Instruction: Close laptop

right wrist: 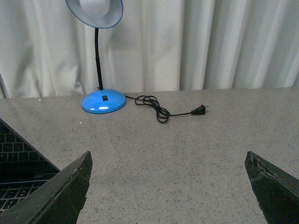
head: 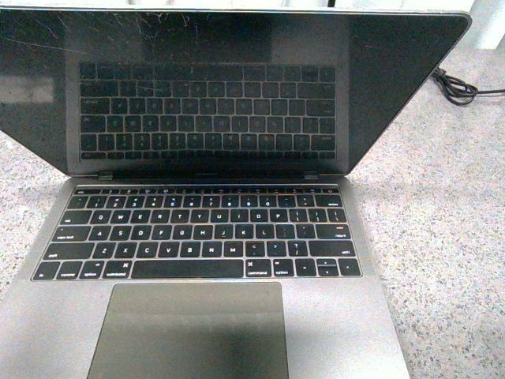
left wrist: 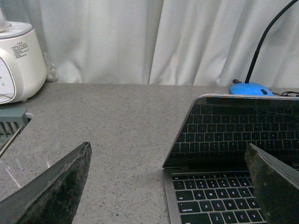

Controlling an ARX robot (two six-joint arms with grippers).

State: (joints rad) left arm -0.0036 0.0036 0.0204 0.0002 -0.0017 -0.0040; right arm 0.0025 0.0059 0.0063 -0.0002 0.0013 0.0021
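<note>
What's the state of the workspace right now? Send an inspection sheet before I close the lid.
Surface: grey speckled countertop.
Job's things: laptop open, screen dark and scratched, nothing on the keyboard.
Clutter: white appliance near the curtain; blue desk lamp beyond the laptop.
Hands: left hand and right hand both open, holding nothing.
Cables: black lamp cord lies loose, its plug on the countertop, not in a socket.
Surroundings: white curtain behind the countertop.
</note>
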